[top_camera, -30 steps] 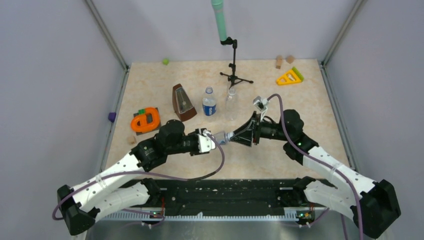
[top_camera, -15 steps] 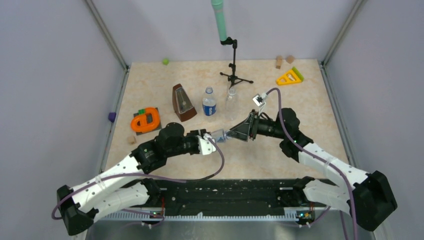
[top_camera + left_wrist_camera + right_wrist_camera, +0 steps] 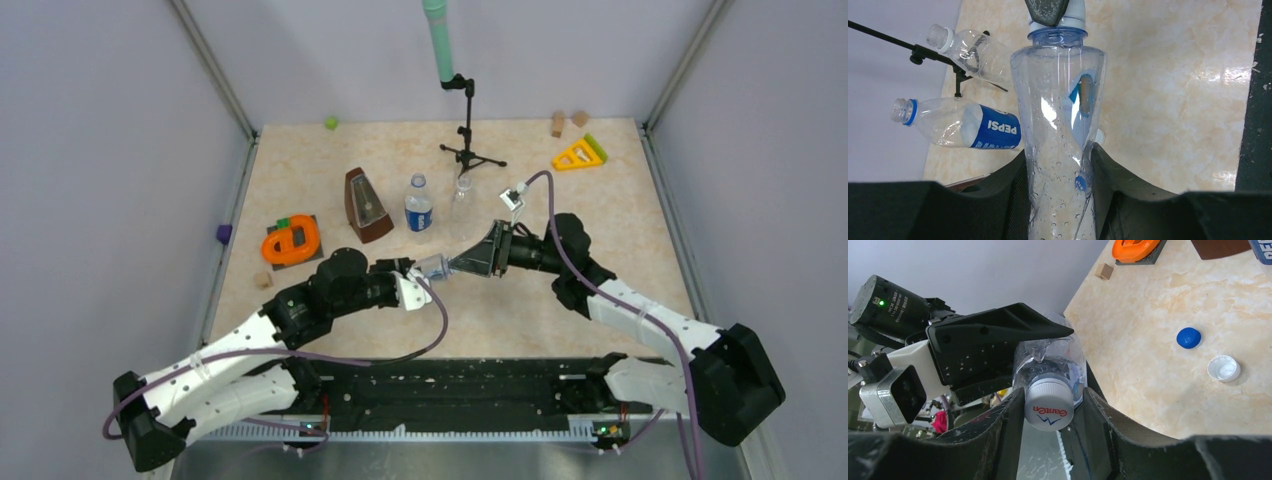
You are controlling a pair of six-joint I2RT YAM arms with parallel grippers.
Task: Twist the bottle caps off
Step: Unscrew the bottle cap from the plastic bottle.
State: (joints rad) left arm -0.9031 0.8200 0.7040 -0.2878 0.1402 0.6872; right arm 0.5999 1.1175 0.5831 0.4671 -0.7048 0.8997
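Observation:
My left gripper point(image 3: 1058, 160) is shut on the body of the bluish-tinted bottle point(image 3: 1058, 100) and holds it level above the table point(image 3: 432, 267). My right gripper point(image 3: 1050, 400) is shut on the bottle's white cap point(image 3: 1049, 405), which reads "GanTen"; the cap sits between its fingers point(image 3: 1047, 9). The Pepsi-labelled bottle point(image 3: 418, 208) and the plain clear bottle point(image 3: 461, 205) stand behind, both without caps. A dark blue cap point(image 3: 1188, 337) and a white cap point(image 3: 1224, 368), open side up, lie loose on the table.
A brown metronome point(image 3: 366, 205) and an orange piece on a dark base point(image 3: 291, 241) stand to the left. A black microphone stand point(image 3: 467, 130) is behind the bottles. A yellow triangle point(image 3: 578, 154) and wooden blocks point(image 3: 568, 121) lie at the back right.
My right arm has pushed left and turned at the wrist, still around the cap. The bottle and my left gripper have shifted slightly with it.

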